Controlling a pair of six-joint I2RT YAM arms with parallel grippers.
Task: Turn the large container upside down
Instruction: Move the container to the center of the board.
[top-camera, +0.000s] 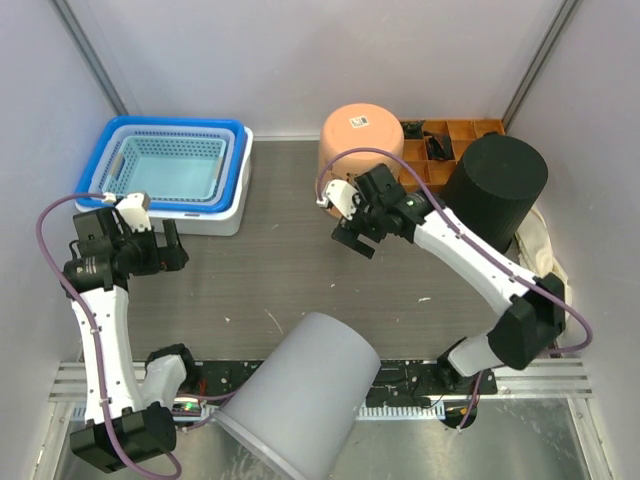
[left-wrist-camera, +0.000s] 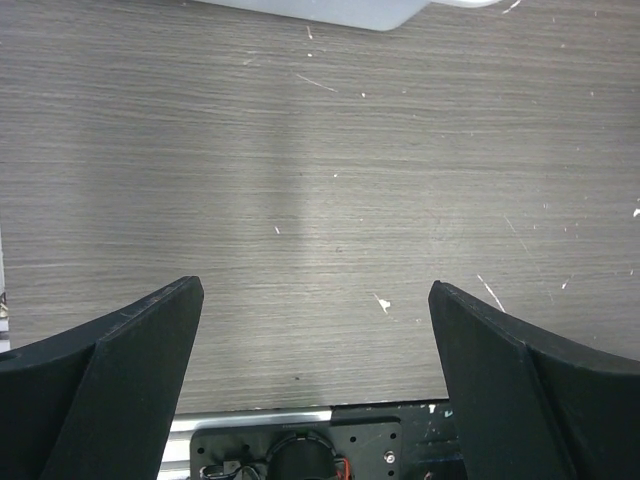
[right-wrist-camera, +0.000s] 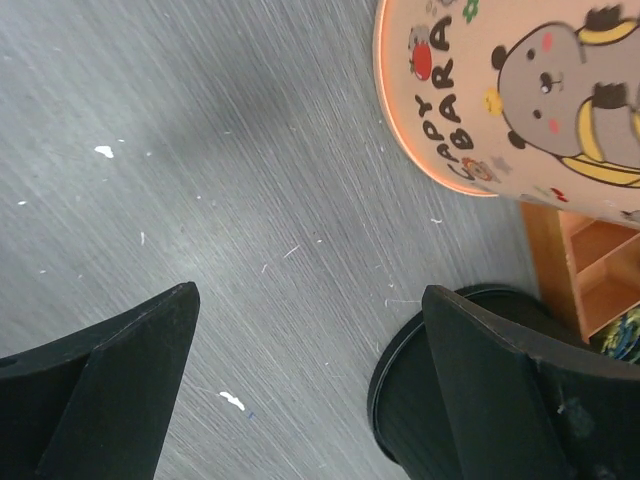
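Observation:
The large grey container (top-camera: 300, 400) sits at the near edge of the table between the arm bases. Its closed base points up and to the far right, its rim toward the near left; the inside is hidden. My left gripper (top-camera: 172, 246) is open and empty at the left, well apart from it. In the left wrist view it (left-wrist-camera: 315, 288) hangs over bare table. My right gripper (top-camera: 355, 240) is open and empty over the table's middle, in front of the pink container. In the right wrist view it (right-wrist-camera: 310, 292) is also open.
A pink capybara-print container (top-camera: 362, 135) stands base-up at the back; it also shows in the right wrist view (right-wrist-camera: 500, 90). A black container (top-camera: 495, 190) stands base-up at the right, in front of an orange organizer (top-camera: 450, 140). Stacked blue and white baskets (top-camera: 175, 170) fill the back left.

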